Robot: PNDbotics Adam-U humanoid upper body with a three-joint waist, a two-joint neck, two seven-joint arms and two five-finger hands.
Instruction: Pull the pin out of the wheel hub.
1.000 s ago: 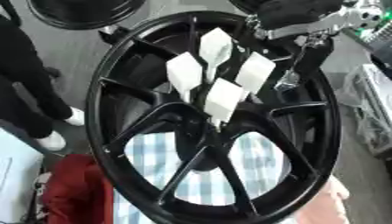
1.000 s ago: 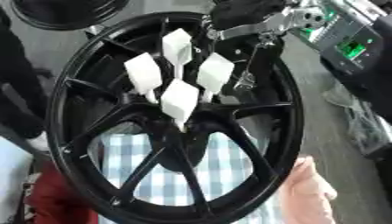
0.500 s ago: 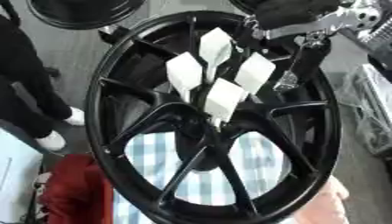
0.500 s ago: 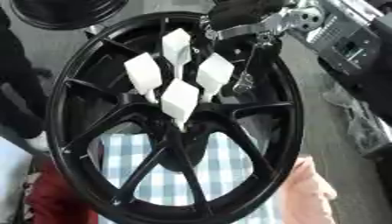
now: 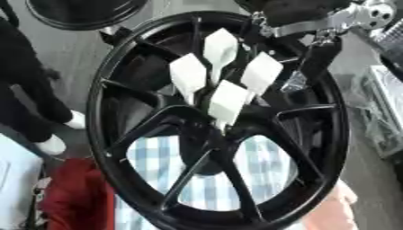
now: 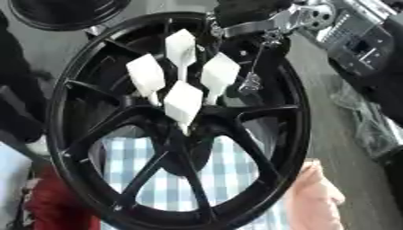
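Left eye view: four white pins (image 5: 226,101) stand plugged into the centre of the black wheel (image 5: 118,148). The right robot hand (image 5: 303,13) hovers at the rim; whether spread or closed, I cannot tell.

Right eye view: the pins look light, stiff and smooth; grip a flat head.

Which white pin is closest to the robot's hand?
The right-hand pin of the four, sitting nearest the right hand; the other three cluster farther left or lower.

No text, label, brand, number or sign can be read anywhere, neither on the wheel hub (image 5: 212,130) nor on its white pins (image 5: 226,101).
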